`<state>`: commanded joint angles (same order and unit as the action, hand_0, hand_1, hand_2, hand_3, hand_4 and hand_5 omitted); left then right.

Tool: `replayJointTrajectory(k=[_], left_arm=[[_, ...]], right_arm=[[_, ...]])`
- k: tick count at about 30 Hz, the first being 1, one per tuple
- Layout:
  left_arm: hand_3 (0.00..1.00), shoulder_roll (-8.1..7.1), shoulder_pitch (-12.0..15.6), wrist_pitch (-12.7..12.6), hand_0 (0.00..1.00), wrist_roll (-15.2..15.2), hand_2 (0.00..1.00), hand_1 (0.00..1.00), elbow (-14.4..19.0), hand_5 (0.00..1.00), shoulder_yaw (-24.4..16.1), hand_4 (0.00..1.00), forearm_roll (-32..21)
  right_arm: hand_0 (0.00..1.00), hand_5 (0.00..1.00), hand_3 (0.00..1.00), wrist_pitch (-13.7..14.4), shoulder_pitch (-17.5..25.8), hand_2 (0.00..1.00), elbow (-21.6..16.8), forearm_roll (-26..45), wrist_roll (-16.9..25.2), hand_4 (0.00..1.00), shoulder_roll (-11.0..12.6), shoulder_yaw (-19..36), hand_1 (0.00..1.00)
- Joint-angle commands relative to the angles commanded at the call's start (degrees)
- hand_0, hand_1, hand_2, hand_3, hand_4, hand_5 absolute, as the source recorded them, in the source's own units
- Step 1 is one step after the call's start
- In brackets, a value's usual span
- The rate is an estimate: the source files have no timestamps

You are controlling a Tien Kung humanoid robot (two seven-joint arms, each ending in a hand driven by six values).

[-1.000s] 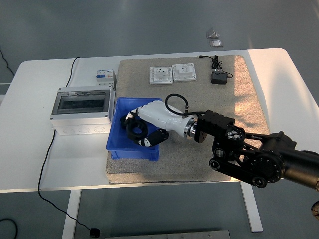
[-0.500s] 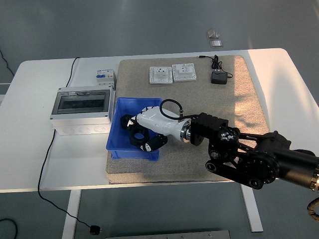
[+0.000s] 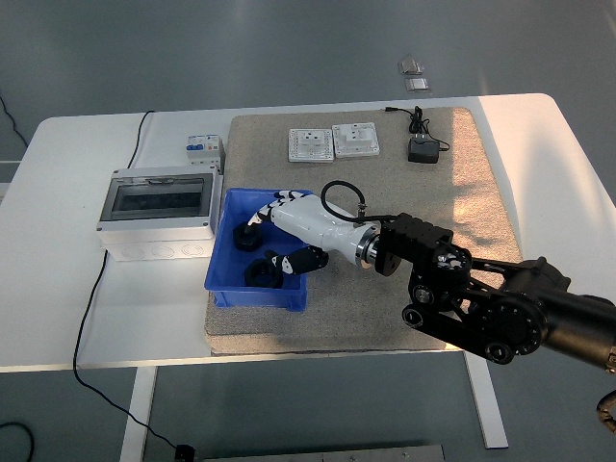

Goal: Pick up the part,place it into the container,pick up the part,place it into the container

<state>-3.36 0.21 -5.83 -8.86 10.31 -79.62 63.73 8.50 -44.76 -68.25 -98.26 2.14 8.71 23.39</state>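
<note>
The blue container [image 3: 226, 289] stands on the left part of the beige mat. My right hand [image 3: 268, 241], white with black fingertips, reaches into it from the right. Its fingers are spread and hold nothing. A black ring-shaped part [image 3: 260, 275] lies on the container floor just below the hand, beside the thumb. Another black ring-shaped part shows under the fingertips at the container's left. The left arm is out of view.
A grey junction box with a clear lid [image 3: 157, 203] stands left of the container, a small circuit breaker [image 3: 204, 149] behind it. Two white socket plates [image 3: 310, 144] [image 3: 356, 140] and a black power adapter [image 3: 422, 150] lie at the mat's far side.
The hand lowered into the container with the black ring in it, then opened. The ring now lies on the container floor and the fingers have lifted off it.
</note>
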Motion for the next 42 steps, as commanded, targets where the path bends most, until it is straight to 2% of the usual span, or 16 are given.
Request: replayJointTrajectory(k=[2, 3, 8, 9, 14, 15, 20, 21, 25, 26, 27, 32, 33, 37, 39, 42], left_arm=[[0.802, 0.07, -0.1, -0.1, 0.728, 0.0, 0.741, 0.721, 0.0, 0.796, 0.2, 0.829, 0.0], [0.802, 0.11, -0.1, -0.1, 0.728, 0.0, 0.741, 0.72, 0.0, 0.795, 0.3, 0.828, -0.1], [0.802, 0.49, 0.3, -0.3, 0.728, 0.3, 0.741, 0.72, 0.0, 0.795, 1.0, 0.828, -1.2], [0.803, 0.56, 0.3, -0.4, 0.727, 0.4, 0.741, 0.72, 0.0, 0.794, 1.1, 0.827, -1.4], [0.803, 0.84, 0.6, -0.5, 0.727, 0.6, 0.741, 0.72, 0.0, 0.794, 1.4, 0.827, -1.6], [0.804, 0.88, 0.6, -0.5, 0.726, 0.6, 0.744, 0.72, 0.0, 0.796, 1.5, 0.826, -1.5], [0.804, 1.0, 0.5, -0.6, 0.726, 0.6, 0.744, 0.72, 0.0, 0.796, 1.6, 0.826, -1.1], [0.804, 1.02, 0.5, -0.6, 0.726, 0.6, 0.747, 0.72, 0.0, 0.8, 1.7, 0.823, -1.1], [0.804, 1.01, 0.8, -0.6, 0.726, 0.6, 0.747, 0.72, 0.0, 0.8, 2.3, 0.823, -1.9], [0.804, 0.99, 1.0, -0.6, 0.726, 0.7, 0.747, 0.72, 0.0, 0.8, 2.5, 0.823, -2.2], [0.803, 0.94, 1.1, -0.6, 0.726, 0.7, 0.753, 0.72, 0.0, 0.798, 2.8, 0.82, -2.6], [0.803, 0.64, 2.0, -0.3, 0.726, 1.0, 0.753, 0.72, 0.0, 0.798, 4.0, 0.82, -4.6], [0.803, 0.59, 2.1, -0.3, 0.725, 1.0, 0.758, 0.721, 0.0, 0.785, 4.1, 0.82, -4.7], [0.803, 0.39, 2.2, -0.3, 0.725, 1.1, 0.758, 0.721, 0.0, 0.785, 4.3, 0.82, -5.2], [0.799, 0.29, 2.1, -0.2, 0.725, 1.0, 0.758, 0.721, 0.0, 0.762, 4.0, 0.816, -4.8], [0.799, 0.21, 1.9, -0.1, 0.725, 0.8, 0.758, 0.721, 0.0, 0.762, 3.4, 0.816, -3.9]], right_arm=[[0.998, 0.247, 0.763, 2.2, 2.3, 0.836, -1.6, 2.9, 2.0, 0.541, 1.5, 2.8, 0.891], [0.966, 0.263, 0.741, 3.4, 3.7, 0.815, -2.3, 4.8, 3.1, 0.553, 2.2, 4.5, 0.841], [0.966, 0.263, 0.741, 9.0, 12.1, 0.815, -6.0, 14.1, 9.0, 0.553, 6.5, 14.1, 0.841], [0.833, 0.266, 0.695, 9.6, 13.7, 0.747, -6.5, 15.7, 10.0, 0.556, 7.1, 15.9, 0.727], [0.833, 0.266, 0.695, 10.2, 22.6, 0.747, -8.1, 23.7, 14.5, 0.556, 9.4, 25.4, 0.727], [0.797, 0.263, 0.68, 10.0, 24.3, 0.724, -8.0, 25.3, 15.2, 0.558, 9.4, 27.1, 0.697], [0.797, 0.263, 0.68, 8.2, 31.1, 0.724, -6.8, 33.4, 18.8, 0.558, 7.8, 34.2, 0.697], [0.77, 0.295, 0.67, 7.8, 32.3, 0.705, -6.5, 35.3, 19.5, 0.617, 7.5, 35.5, 0.649], [0.77, 0.295, 0.67, 6.3, 36.7, 0.705, -5.6, 42.6, 21.9, 0.617, 6.7, 40.4, 0.649], [0.77, 0.295, 0.67, 6.0, 37.3, 0.705, -5.5, 44.4, 22.4, 0.617, 6.6, 41.2, 0.649], [0.757, 0.437, 0.646, 5.7, 37.9, 0.655, -5.4, 46.0, 22.8, 0.749, 6.5, 41.9, 0.596], [0.757, 0.437, 0.646, 4.7, 39.4, 0.655, -5.2, 53.2, 24.1, 0.749, 6.0, 44.2, 0.596], [0.751, 0.496, 0.641, 4.7, 39.6, 0.649, -5.2, 54.3, 24.2, 0.832, 5.9, 44.5, 0.567], [0.751, 0.496, 0.641, 5.0, 40.1, 0.649, -5.1, 59.3, 24.6, 0.832, 5.4, 45.8, 0.567], [0.746, 0.488, 0.64, 5.8, 40.1, 0.651, -5.2, 59.9, 24.6, 0.867, 5.3, 46.1, 0.558], [0.746, 0.488, 0.64, 6.8, 40.0, 0.651, -5.4, 59.0, 24.0, 0.867, 5.1, 46.4, 0.558]])
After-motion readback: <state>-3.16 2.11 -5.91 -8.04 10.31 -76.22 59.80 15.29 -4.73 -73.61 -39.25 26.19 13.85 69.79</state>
